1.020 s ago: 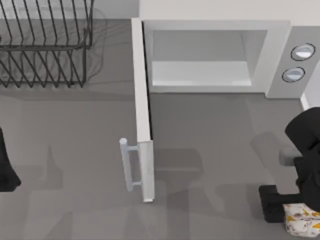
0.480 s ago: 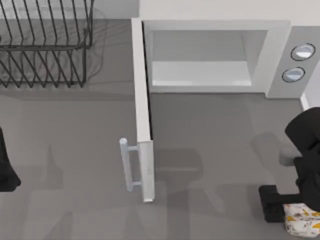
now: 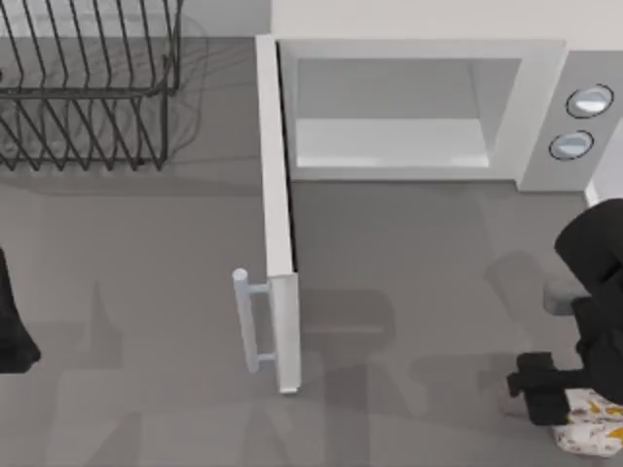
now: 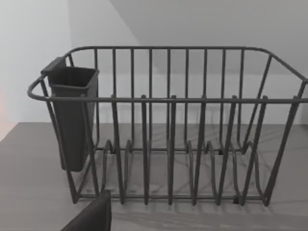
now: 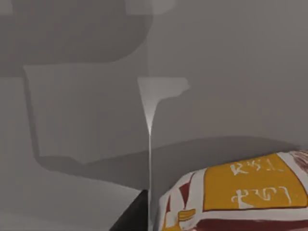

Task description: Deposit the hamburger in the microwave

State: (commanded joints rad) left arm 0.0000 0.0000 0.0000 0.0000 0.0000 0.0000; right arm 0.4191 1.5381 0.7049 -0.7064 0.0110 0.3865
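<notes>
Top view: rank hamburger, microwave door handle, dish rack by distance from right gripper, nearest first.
From the right gripper, at the table's lower right:
1. Hamburger, right at the gripper.
2. Door handle, centre-left, on the open microwave door.
3. Dish rack, far upper left.

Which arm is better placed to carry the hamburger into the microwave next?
The right. Its gripper is at the hamburger near the table's right edge, and the microwave stands open ahead of it. The left arm sits parked at the far left edge, facing the dish rack.
</notes>
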